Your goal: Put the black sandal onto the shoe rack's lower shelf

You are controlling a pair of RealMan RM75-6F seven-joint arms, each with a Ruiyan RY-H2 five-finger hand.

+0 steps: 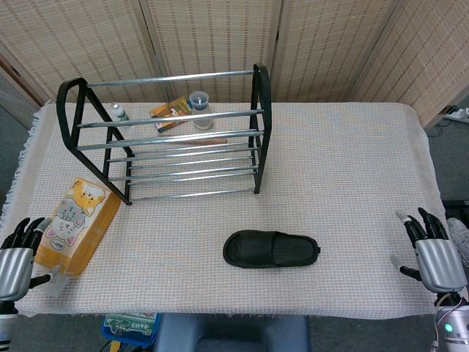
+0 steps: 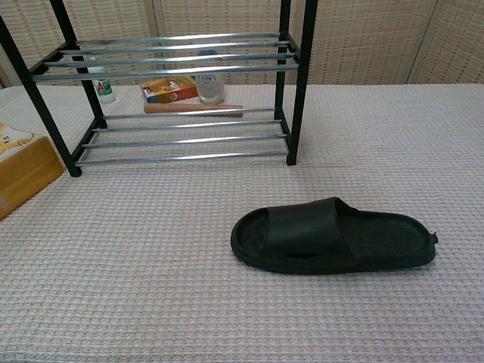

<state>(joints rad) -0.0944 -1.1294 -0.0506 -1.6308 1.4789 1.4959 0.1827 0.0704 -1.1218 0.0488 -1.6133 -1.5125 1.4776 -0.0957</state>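
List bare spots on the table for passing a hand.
Bare cloth right of the shoe rack, out to the right hand. Bare strip between rack and sandal. Crowded: behind the rack, and front left, where the cat-print box lies by the left hand.

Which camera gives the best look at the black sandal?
The chest view: the black sandal fills the foreground, showing its strap and footbed closely. The head view shows it whole but smaller, from above.
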